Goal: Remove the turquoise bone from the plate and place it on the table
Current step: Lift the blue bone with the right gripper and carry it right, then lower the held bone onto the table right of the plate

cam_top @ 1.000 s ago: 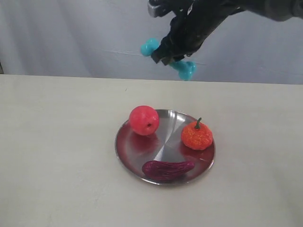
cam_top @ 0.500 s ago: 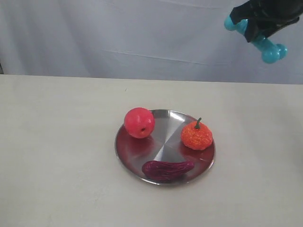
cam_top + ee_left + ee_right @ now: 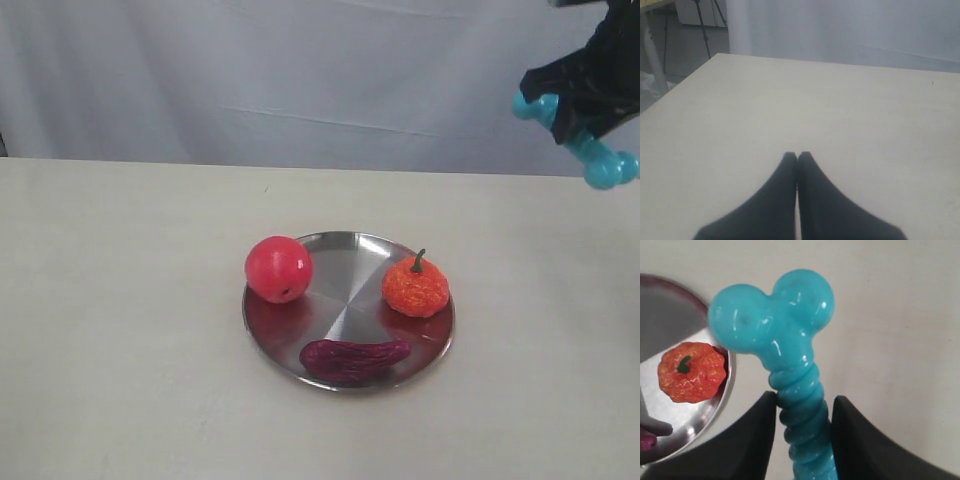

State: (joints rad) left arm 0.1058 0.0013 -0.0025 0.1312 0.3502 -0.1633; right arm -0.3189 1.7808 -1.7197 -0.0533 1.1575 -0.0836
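- The right gripper (image 3: 578, 118) is closed on the ribbed shaft of the turquoise bone (image 3: 602, 160), in the air beside the plate (image 3: 345, 285).
- Taking it off the plate looks done; lowering it onto the tabletop (image 3: 540, 330) and releasing are left.

Bare bench (image 3: 120, 330) stretches wide on both sides of the plate (image 3: 345, 300), the lone obstacle at centre. A red apple (image 3: 278, 269) sits at its left rim, an orange pumpkin (image 3: 415, 287) on its right, a purple vegetable (image 3: 355, 358) at its front edge. The right gripper (image 3: 572, 125), jaws clamped on the turquoise bone (image 3: 603, 167), hangs high over open bench right of the plate.
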